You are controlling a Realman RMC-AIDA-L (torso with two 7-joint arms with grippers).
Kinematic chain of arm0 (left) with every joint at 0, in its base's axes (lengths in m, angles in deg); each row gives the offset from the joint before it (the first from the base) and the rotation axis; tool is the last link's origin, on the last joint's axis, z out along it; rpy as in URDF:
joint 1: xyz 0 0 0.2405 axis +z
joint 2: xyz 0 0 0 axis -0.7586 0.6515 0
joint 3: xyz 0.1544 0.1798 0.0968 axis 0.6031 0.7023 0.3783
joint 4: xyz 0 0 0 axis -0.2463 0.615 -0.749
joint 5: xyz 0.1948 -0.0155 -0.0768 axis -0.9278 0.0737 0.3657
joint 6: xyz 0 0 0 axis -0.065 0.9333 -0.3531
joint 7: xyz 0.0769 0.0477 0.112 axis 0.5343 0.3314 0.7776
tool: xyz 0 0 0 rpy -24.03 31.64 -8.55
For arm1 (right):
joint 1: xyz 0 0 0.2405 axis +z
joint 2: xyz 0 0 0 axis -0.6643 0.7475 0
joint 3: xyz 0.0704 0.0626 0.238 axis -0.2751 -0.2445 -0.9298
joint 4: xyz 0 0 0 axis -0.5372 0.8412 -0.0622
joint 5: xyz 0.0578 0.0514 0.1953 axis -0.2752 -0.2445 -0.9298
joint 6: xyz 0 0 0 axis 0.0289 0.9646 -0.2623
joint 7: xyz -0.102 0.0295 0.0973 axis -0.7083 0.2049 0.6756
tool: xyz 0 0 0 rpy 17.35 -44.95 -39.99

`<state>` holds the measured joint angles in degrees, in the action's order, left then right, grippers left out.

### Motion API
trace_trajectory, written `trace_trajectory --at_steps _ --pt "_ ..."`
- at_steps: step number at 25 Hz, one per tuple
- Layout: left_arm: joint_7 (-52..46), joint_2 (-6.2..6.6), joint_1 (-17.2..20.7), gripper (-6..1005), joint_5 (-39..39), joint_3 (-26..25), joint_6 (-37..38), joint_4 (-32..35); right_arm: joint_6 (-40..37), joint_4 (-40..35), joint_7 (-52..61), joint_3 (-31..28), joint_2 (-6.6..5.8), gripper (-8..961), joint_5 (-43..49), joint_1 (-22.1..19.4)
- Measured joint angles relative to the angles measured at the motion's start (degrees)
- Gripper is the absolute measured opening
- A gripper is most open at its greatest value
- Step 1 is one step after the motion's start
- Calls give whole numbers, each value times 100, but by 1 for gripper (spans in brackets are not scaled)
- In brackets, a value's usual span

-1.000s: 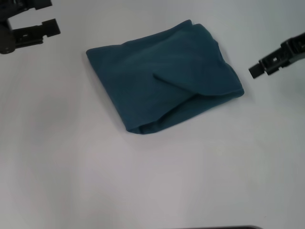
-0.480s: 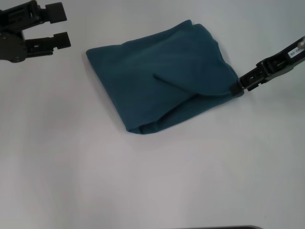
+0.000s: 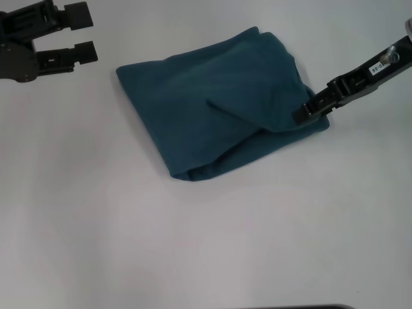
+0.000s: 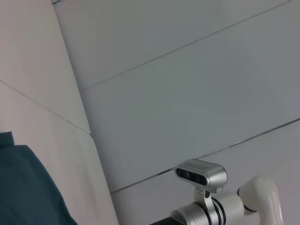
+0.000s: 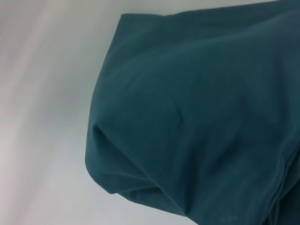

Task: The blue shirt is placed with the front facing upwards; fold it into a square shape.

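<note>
My right gripper (image 3: 302, 114) is down on the right edge of the blue shirt (image 3: 212, 103), but from the head view I honestly can't tell if the fingers are pinching cloth or just resting there, and my right wrist cam only shows teal folds. The shirt's already a folded, squarish bundle mid-table (image 3: 129, 244). My left gripper (image 3: 84, 35) sits spread wide and empty, off past the shirt's far-left corner.

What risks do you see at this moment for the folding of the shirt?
1. The right gripper presses at the right corner of the folded blue shirt; a further push may slide or bunch the layers.
2. A loose flap lies across the top, so the shape could come undone if dragged.
3. The left gripper is open and apart from the cloth, so nothing holds the opposite edge.
</note>
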<state>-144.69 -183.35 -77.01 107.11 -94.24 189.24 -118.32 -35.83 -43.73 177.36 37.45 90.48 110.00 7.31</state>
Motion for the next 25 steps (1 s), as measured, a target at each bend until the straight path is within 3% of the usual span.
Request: trace_trajectory --at_steps 7,15,21,25 --pt "5 1 -15 905 0 11 -66 6 57 22 69 75 42 740 97 27" --pt "46 -4 -29 901 3 17 -95 91 185 -16 112 66 -19 739 98 39" --pt "71 -8 -23 898 3 17 -95 144 267 51 206 54 88 738 73 18" --pt "72 -9 -15 896 3 17 -95 144 248 63 538 40 81 738 67 -42"
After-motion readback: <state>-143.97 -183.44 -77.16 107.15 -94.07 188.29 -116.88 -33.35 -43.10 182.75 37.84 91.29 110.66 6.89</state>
